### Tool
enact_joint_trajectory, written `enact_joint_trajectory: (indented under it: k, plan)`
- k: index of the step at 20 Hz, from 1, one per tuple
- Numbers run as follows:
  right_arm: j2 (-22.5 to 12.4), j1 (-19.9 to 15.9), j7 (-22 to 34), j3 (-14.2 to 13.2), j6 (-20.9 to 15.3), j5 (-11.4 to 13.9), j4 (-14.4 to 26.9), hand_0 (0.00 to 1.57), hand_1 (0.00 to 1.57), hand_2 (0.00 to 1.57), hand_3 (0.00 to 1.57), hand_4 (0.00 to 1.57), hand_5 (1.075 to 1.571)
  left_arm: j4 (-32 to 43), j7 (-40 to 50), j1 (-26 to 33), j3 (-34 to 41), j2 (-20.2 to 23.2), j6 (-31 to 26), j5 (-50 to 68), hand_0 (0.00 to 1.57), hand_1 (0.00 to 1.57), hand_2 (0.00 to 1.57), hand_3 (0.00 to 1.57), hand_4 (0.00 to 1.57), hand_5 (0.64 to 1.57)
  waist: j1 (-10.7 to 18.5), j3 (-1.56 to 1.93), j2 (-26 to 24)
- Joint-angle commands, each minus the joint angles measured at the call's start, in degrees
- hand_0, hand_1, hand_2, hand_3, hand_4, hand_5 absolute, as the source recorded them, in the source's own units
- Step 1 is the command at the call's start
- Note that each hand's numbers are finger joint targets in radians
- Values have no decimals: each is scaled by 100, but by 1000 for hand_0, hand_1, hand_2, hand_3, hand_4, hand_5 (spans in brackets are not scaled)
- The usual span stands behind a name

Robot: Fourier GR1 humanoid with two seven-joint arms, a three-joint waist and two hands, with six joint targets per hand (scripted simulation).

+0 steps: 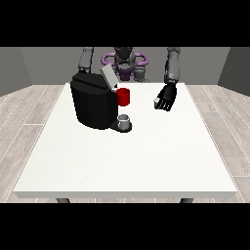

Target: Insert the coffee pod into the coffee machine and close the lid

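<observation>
Black coffee machine [93, 105] — lid [108, 76] up.

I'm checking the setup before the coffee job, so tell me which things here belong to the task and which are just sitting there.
Job things:
black boxy coffee machine
its raised grey lid
red pod holder at the machine
hand at the view's right

Just there:
small grey thing at the machine's base, possibly a cup
large white table

table [146, 161]: smooth, matt white top
coffee machine [93, 105]: black body, plastic look, slight sheen
lid [108, 76]: pale grey, smooth
red thing at the machine [124, 96]: glossy
hand at the view's right [166, 97]: black, dull sheen
floor [29, 105]: pale wood-look planks
</observation>
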Motion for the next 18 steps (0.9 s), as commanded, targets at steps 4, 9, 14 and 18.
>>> enact_joint_trajectory:
  k: [4,9,14,18]
  plan:
    - [-229,55,248,-144,-242,247,355,0,0,0,0,0,1571,190,-185,61,-80,-259,-137,-252,1036,1036,1121,1006,395,1571,226,-15,-421]
    - [-64,231,-29,32,-300,339,314,0,0,0,0,0,1571,323,-609,-188,399,-409,121,108,1369,1369,1368,1298,482,1571,74,-17,-274]
    - [-115,-38,391,-138,-371,332,590,0,0,0,0,0,1571,183,-429,-510,436,-581,-598,208,1447,1447,1431,1354,530,1571,226,-15,-622]
    - [-109,104,-60,-108,-346,387,936,0,0,0,0,0,1571,-77,-99,-1042,465,-513,-1490,341,1375,1375,1381,1327,490,1571,293,-12,-792]
